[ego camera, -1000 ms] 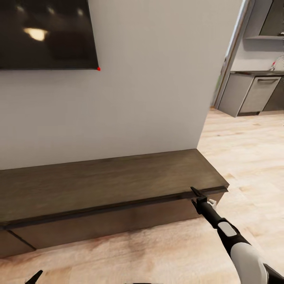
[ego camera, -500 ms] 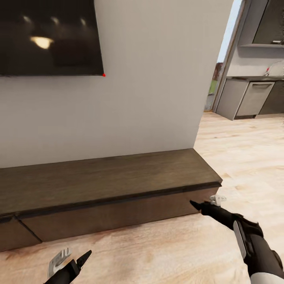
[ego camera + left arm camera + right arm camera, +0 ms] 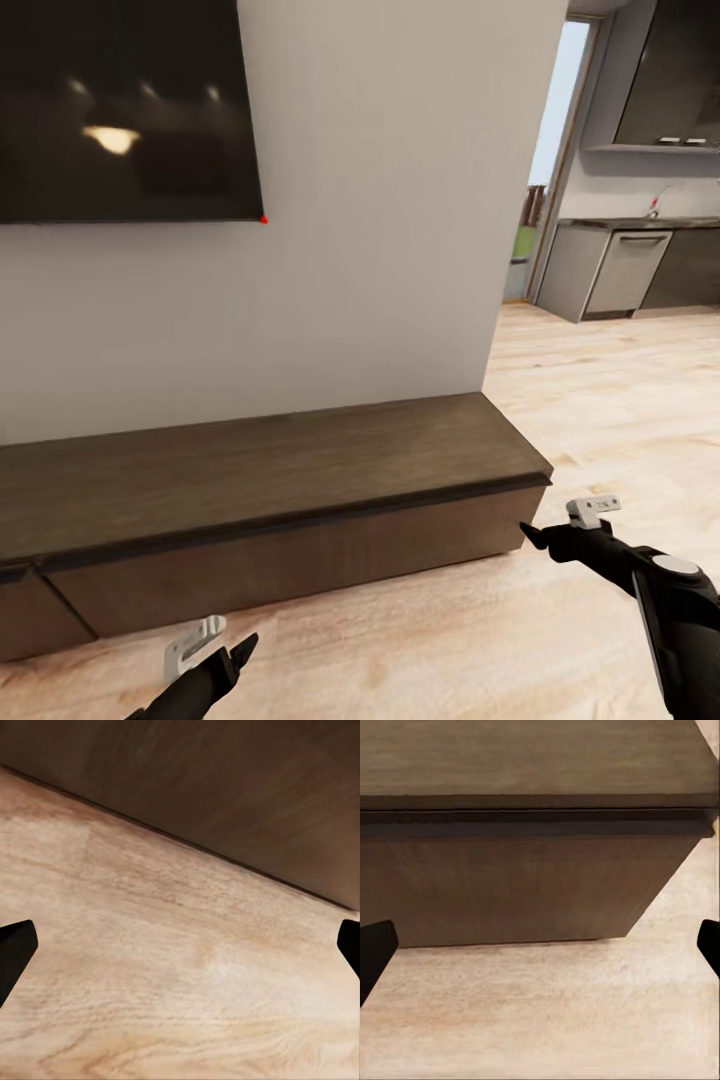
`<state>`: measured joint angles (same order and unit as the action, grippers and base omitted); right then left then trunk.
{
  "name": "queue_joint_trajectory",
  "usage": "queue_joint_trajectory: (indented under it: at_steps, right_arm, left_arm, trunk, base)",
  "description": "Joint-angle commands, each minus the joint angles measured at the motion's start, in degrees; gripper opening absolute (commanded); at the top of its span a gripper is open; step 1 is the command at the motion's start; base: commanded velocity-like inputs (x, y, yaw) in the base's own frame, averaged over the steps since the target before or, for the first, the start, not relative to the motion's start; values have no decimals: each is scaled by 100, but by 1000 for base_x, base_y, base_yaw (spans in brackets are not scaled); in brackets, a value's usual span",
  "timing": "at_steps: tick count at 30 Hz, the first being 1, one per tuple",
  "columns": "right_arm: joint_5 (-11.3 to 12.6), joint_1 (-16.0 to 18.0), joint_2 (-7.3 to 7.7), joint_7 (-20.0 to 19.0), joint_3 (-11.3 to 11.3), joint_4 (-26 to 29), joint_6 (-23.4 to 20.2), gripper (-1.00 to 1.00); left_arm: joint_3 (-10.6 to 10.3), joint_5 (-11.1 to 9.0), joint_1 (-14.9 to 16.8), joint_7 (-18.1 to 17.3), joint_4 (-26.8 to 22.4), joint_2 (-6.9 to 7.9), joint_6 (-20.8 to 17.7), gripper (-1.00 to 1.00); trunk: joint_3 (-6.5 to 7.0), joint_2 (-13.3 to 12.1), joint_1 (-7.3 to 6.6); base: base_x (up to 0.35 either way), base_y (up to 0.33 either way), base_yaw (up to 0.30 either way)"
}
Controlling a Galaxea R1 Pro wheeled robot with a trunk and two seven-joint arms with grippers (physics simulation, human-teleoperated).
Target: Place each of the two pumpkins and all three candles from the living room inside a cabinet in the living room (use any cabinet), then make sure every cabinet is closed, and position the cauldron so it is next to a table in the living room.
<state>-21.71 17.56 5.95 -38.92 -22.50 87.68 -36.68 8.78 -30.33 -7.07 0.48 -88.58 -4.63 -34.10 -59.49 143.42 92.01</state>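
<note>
The long low dark-brown cabinet (image 3: 280, 470) stands against the white wall under a dark screen, and its drawer fronts look shut. My right gripper (image 3: 558, 522) hovers open just off the cabinet's right front corner, above the floor. The right wrist view shows the cabinet's right end (image 3: 517, 877) straight ahead, between the widely spread fingertips (image 3: 375, 945). My left gripper (image 3: 218, 645) is open low over the floor in front of the cabinet, holding nothing; its wrist view shows the cabinet's base (image 3: 247, 787). The pumpkins, candles, cauldron and table are out of view.
Light wood floor (image 3: 430, 640) stretches in front of the cabinet and off to the right. A doorway on the right stands beside grey kitchen units (image 3: 610, 270). A dark screen (image 3: 120, 110) hangs on the wall above the cabinet.
My right gripper has come away from the cabinet's upper front edge and now sits lower, off its right corner. The left gripper has risen into view. The camera has shifted.
</note>
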Motion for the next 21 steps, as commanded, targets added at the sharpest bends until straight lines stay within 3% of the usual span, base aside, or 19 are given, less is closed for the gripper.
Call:
queue_joint_trajectory:
  at_steps: [1, 10, 12, 21]
  right_arm:
    - [-34, -8, -2, 1, 0, -12, 48, 100]
    - [-65, -94, -19, -3, -2, -26, 201, 100]
    - [-94, -186, -27, 2, 2, -611, 498, 100]
    - [-120, -274, -226, 7, 2, -1040, 206, 100]
  left_arm:
    - [-10, 0, -18, 21, -4, -1, 13, 100]
    - [-23, 1, -53, 50, -9, -2, 37, 100]
    - [-20, -4, -72, 36, 30, 24, 59, 100]
    - [-25, -8, -84, -23, 78, 62, 83, 100]
  trunk:
    - [23, -2, -2]
    - [67, -4, -8]
    - [67, -4, -8]
    - [67, -4, -8]
  base:
    - [0, 0, -1]
    - [0, 0, 0]
    - [0, 0, 0]
    - [0, 0, 0]
